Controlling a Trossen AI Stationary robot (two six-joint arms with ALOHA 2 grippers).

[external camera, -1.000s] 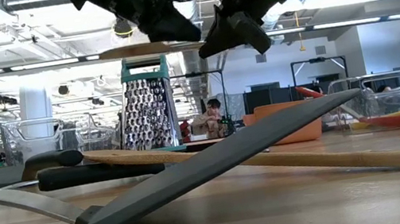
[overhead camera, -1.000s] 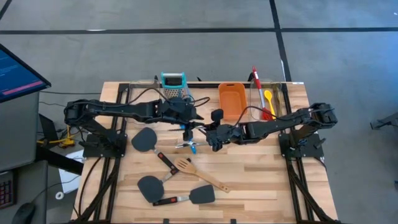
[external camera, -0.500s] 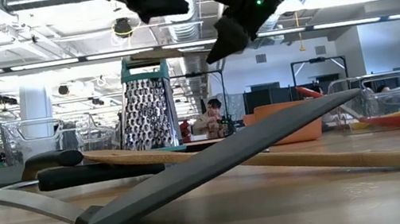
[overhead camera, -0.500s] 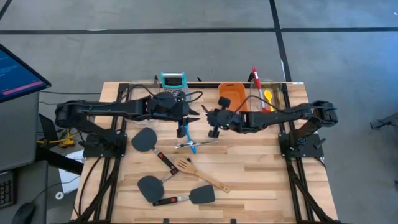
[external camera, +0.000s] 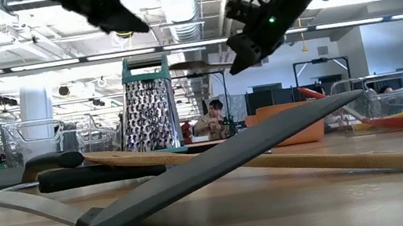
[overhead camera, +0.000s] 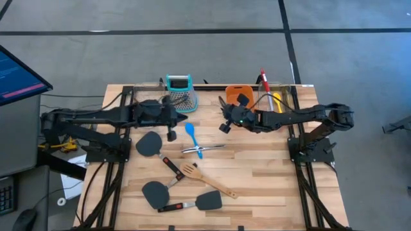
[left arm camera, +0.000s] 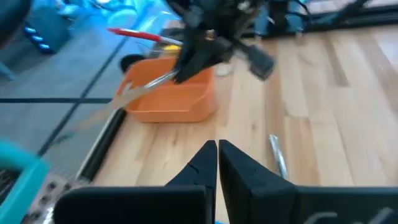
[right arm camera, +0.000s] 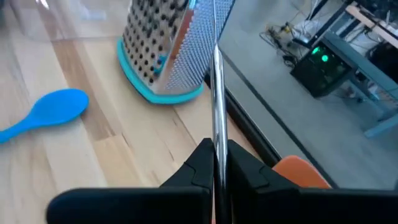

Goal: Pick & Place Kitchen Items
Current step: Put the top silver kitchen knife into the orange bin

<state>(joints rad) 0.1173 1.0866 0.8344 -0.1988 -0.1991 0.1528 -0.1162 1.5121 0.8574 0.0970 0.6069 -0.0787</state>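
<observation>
My right gripper (overhead camera: 227, 115) hangs above the table just in front of the orange tub (overhead camera: 241, 101), shut on a thin silvery utensil (right arm camera: 216, 74) that points toward the box grater (overhead camera: 180, 90). My left gripper (left arm camera: 217, 155) is shut, holds nothing, and hovers left of the blue spoon (overhead camera: 192, 136). The spoon lies flat on the table across the silver tongs (overhead camera: 204, 148). Black spatulas (overhead camera: 149, 144) and a wooden slotted turner (overhead camera: 207, 180) lie nearer the front. My right gripper pinches the silvery utensil between its two fingers near one end (right arm camera: 217, 144), seen edge-on. The fingers slant down from the table's right side. The rest of the utensil (left arm camera: 146, 87) sticks out past the fingertips toward the far left, lifted clear of the table.
A clear bin (overhead camera: 277, 96) at the far right holds red and yellow spoons. Two more black spatulas (overhead camera: 154, 192) (overhead camera: 209, 201) and a red-and-black handle (overhead camera: 171, 166) lie near the front edge. Bare wood shows on the right half of the table.
My left gripper has drawn back toward the table's left edge, away from the right gripper, and uncovered the blue spoon. My right gripper has carried the silvery utensil toward the far right, toward the orange tub, rolling its wrist on the way.
</observation>
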